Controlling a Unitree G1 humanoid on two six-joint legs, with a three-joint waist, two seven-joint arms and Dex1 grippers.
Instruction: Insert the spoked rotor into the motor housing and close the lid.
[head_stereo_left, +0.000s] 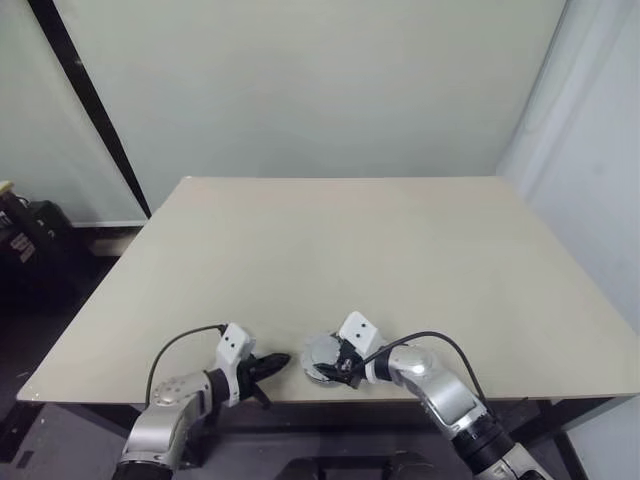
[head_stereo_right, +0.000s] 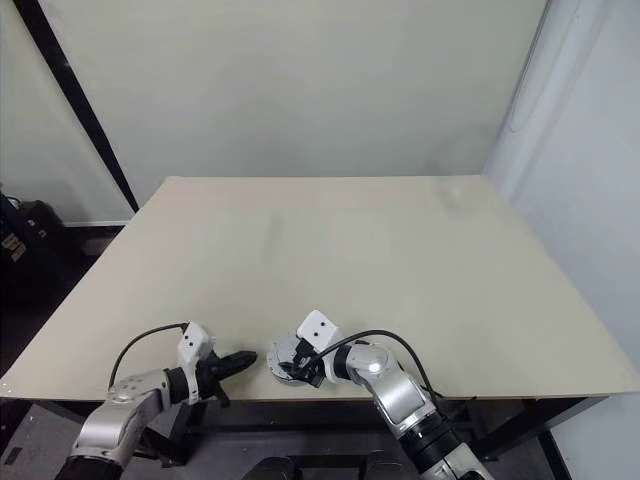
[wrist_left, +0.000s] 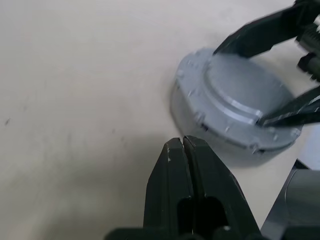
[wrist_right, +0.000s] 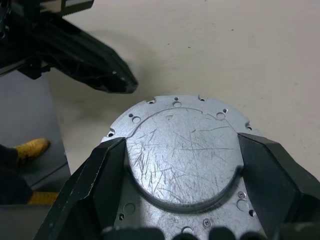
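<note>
A round grey metal disc with a raised, scratched middle, which I take for the lid (wrist_right: 185, 160), lies near the table's front edge (head_stereo_left: 318, 352). My right gripper (wrist_right: 182, 142) reaches over it from the right, with one black finger pressed against each side of the raised middle. The disc looks thick from the side (wrist_left: 240, 95); I cannot tell what is under it. The motor housing's copper windings and the spoked rotor are hidden. My left gripper (head_stereo_left: 281, 360) is shut and empty, and points at the disc from a short way to its left (wrist_left: 182, 142).
The pale table (head_stereo_left: 350, 260) stretches wide behind the disc. Its front edge runs just below both grippers. Dark bags (head_stereo_left: 30, 230) sit on the floor at the far left.
</note>
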